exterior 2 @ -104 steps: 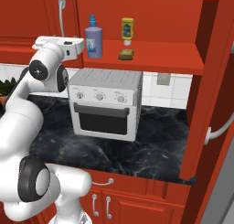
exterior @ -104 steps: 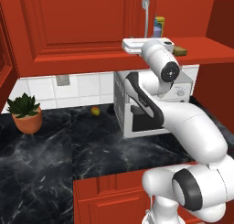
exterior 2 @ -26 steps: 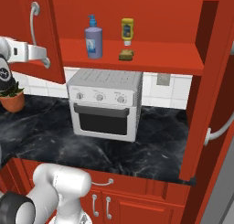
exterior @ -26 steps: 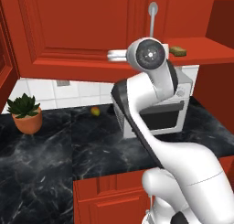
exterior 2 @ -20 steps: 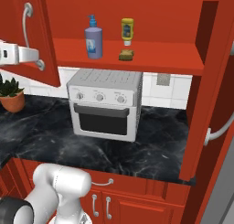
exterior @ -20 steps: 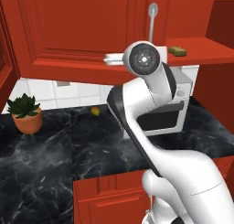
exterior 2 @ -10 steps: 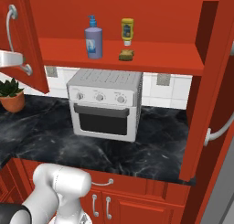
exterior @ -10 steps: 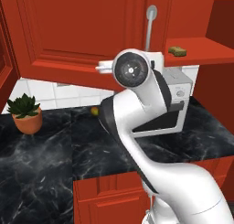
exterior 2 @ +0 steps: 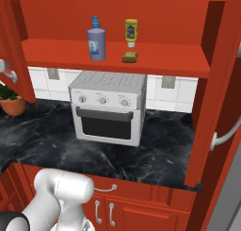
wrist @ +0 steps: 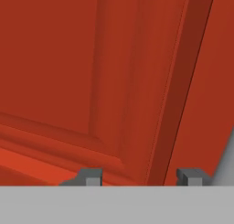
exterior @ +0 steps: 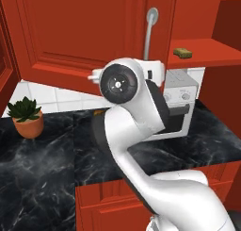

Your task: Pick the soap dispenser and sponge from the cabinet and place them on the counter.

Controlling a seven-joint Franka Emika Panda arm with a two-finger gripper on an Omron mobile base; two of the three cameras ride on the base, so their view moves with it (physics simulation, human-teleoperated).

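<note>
Up on the red shelf sit the soap dispenser (exterior 2: 96, 45) and sponge (exterior 2: 130, 57), cabinet door (exterior: 89, 32) swung wide. Gripper (wrist: 141, 176) faces the door panel, fingers parted around nothing. Best to back off squarely, clearing the handle (exterior: 149, 33), then reach for the bottle.

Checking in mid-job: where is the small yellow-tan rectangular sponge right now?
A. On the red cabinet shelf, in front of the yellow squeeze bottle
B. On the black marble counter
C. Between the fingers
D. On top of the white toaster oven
A: the small yellow-tan rectangular sponge lies on the red cabinet shelf, just in front of the yellow squeeze bottle and right of the lavender soap dispenser.
</note>
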